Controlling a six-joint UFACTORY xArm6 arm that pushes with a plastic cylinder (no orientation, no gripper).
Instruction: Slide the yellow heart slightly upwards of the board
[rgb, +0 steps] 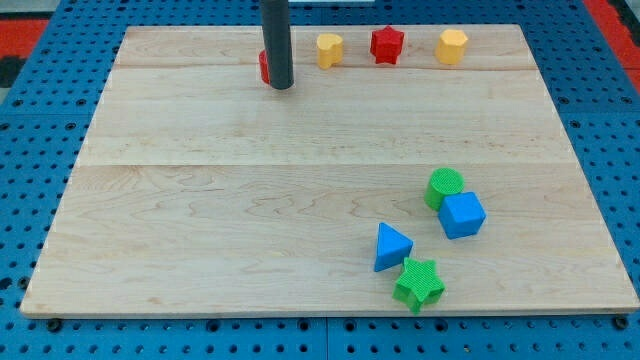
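Pale wood, laid in wide planks, makes up the surface (250, 200), which sits on a blue pegboard (40, 110) seen around its edges.

Toward the view's top and left of centre, a red block (264, 66) shows only as a thin sliver: the dark rod stands in front of it and hides most of it, so its shape cannot be made out. My tip (281, 86) rests on the wood right against that red sliver, at its lower right side. The tool is a plain rod with nothing to open or close, and it holds nothing.

Just to the right, with a small gap from the rod, lies the yellow heart (330, 49). It is a small, chunky piece, bright yellow, with a notch on its upper edge, and it sits close to the top edge of the board. The rod's upper part is cut off by the view's top.

Further right in the same row come a red star (387, 44) and then a yellow hexagon (452, 46), each apart from its neighbour.

Near the view's bottom right sits a separate cluster: a blue triangle (391, 246), a green star (419, 284) just below it, a green cylinder (445, 186), and a blue cube (462, 214) touching the cylinder.
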